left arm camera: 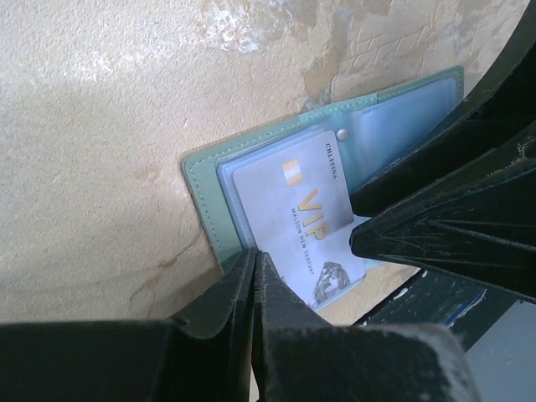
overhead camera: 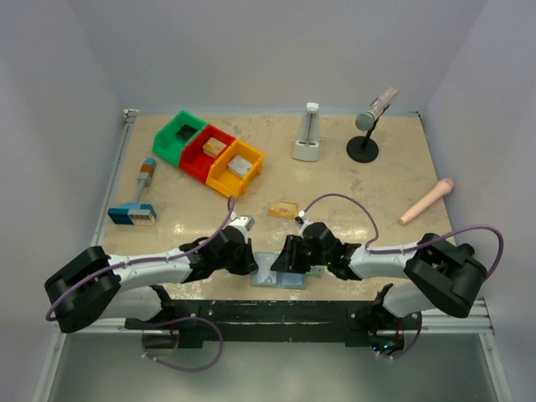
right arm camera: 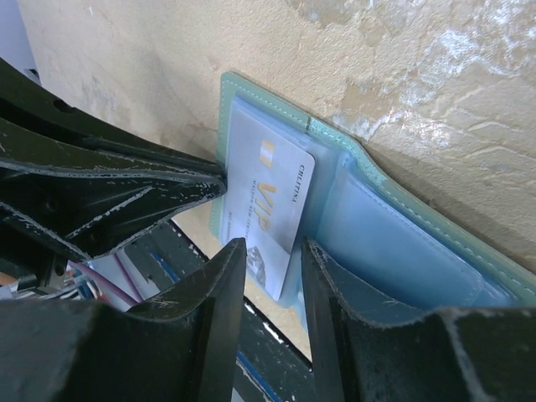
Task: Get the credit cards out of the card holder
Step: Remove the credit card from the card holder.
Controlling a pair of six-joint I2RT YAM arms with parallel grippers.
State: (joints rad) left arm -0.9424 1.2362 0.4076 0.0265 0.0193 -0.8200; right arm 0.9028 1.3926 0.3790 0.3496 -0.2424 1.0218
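The light teal card holder [overhead camera: 272, 275] lies open at the table's near edge, between both grippers. A pale blue-grey credit card [left arm camera: 293, 209] marked VIP sits in its left panel [left arm camera: 201, 188]. My left gripper [left arm camera: 254, 255] is shut, its tips on the holder's left edge beside the card; nothing shows between them. My right gripper [right arm camera: 272, 251] is open, its jaws on either side of the pale card's [right arm camera: 268, 193] right edge, one finger over the holder's right panel [right arm camera: 402, 243]. An orange-gold card [overhead camera: 283, 208] lies loose on the table behind.
Green [overhead camera: 178, 136], red [overhead camera: 208, 151] and yellow [overhead camera: 236, 167] bins stand at the back left, two with small blocks inside. A blue-and-white block with a handle [overhead camera: 134, 212] lies left. A white metronome [overhead camera: 307, 134], a microphone stand [overhead camera: 367, 126] and a pink cylinder [overhead camera: 427, 201] are at the back right.
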